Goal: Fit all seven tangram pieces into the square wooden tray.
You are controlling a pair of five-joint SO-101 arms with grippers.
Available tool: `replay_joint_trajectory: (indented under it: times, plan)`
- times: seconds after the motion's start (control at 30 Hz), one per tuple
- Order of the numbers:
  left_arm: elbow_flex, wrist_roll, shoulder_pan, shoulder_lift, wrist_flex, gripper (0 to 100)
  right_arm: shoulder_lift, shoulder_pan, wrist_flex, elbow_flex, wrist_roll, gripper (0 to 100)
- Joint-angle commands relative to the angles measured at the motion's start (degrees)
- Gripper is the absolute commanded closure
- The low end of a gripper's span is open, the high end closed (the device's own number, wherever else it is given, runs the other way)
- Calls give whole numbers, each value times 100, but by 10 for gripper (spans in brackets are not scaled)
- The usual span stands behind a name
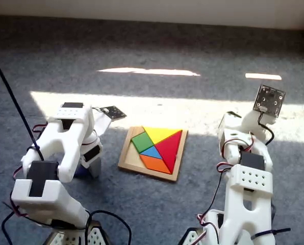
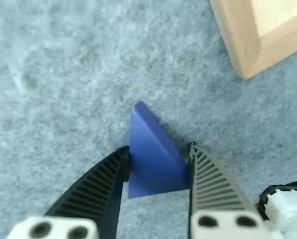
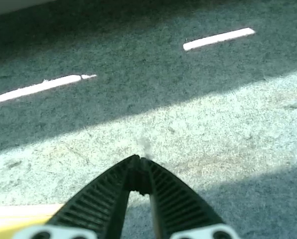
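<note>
No legible text, no labels, brands, numbers or signs, wooden tray (image 1: 124, 150) plain, tangram pieces (image 1: 170, 148) in unmarked flat colours, blue triangle (image 2: 153, 159) blank, white arm housings (image 1: 65, 138) without readable print

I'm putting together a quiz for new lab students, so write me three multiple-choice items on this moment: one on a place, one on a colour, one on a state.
1. Where is the triangle gripped by the left pincer?
A) on the carpet, outside the tray
B) inside the tray
C) on top of the right arm

2. What colour is that triangle?
A) yellow
B) blue
C) red

3. How is the right pincer?
A) wide open
B) shut on a red piece
C) shut, holding nothing

Answers:
1 A, it lies on the grey carpet, apart from the tray's corner.
2 B, the left wrist view shows it dark blue.
3 C, its tips meet over bare carpet.
</note>
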Motion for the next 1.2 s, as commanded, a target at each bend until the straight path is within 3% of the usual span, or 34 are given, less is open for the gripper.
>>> replay_joint_trajectory:
  times: [0.0,0.3,0.53,0.7,0.93,1.17]
  plan:
    - [-154,18,-101,-268,44,989,-189,-40,-145,-22,70,988]
    - [-119,18,-66,-2079,580,990,-189,-40,-145,-22,70,988]
    - [-101,62,-75,-2193,589,990,-189,-40,-145,-22,70,988]
    - [-215,932,277,-2510,747,990,-189,-40,-145,-22,70,988]
    - [-251,2602,1631,-3451,853,990,-189,-13,-145,-22,70,988]
    - [-207,3508,2527,-3574,334,986,-189,-13,-145,-31,70,988]
